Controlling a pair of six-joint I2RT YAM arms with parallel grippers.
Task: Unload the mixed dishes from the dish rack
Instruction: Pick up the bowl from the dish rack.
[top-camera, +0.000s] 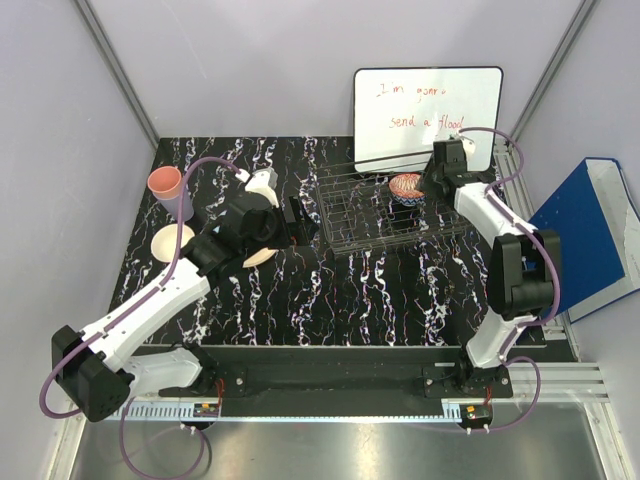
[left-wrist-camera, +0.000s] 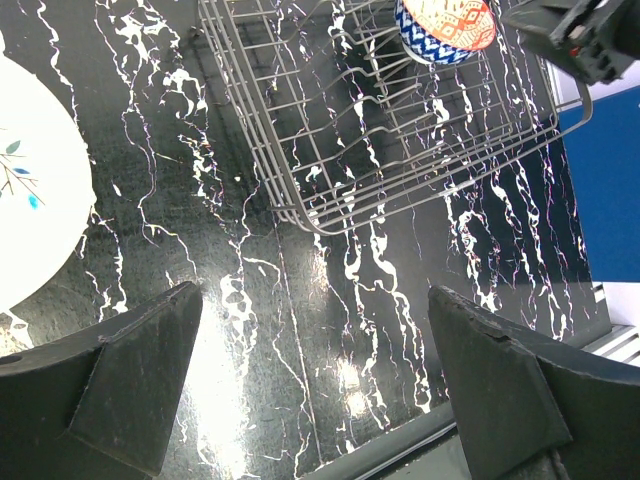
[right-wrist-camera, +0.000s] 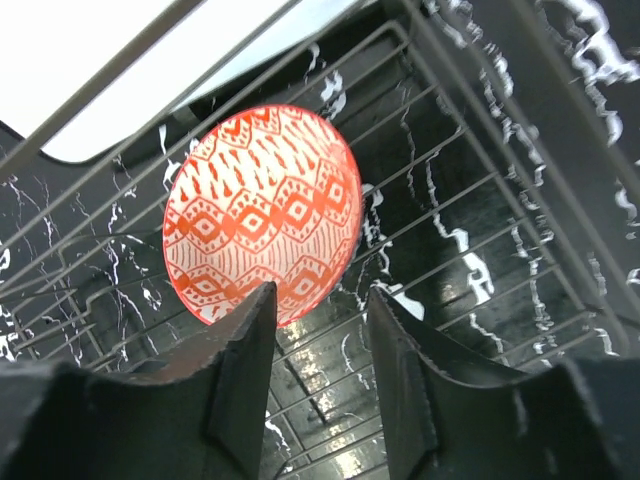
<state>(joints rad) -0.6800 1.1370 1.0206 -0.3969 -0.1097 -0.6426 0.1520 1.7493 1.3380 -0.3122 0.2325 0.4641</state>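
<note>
The grey wire dish rack (top-camera: 390, 212) stands at the back middle of the table. One small patterned bowl (top-camera: 406, 186) leans in it, blue-and-white outside (left-wrist-camera: 440, 35) and red-patterned inside (right-wrist-camera: 262, 215). My right gripper (top-camera: 437, 180) hovers at the bowl's right side. In the right wrist view it (right-wrist-camera: 318, 305) is open, its left fingertip (right-wrist-camera: 245, 340) just in front of the bowl's lower rim and nothing between the jaws. My left gripper (left-wrist-camera: 315, 330) is wide open above bare table, left of the rack. A salmon-pink cup (top-camera: 165, 183) sits on a lavender cup (top-camera: 181, 208) at the far left.
A cream plate (top-camera: 172, 240) lies on the table at the left, and a pale dish (top-camera: 260, 257) shows under my left arm. A white plate edge (left-wrist-camera: 30, 190) fills the left of the left wrist view. A white board (top-camera: 428, 115) stands behind the rack. A blue folder (top-camera: 575, 230) lies right.
</note>
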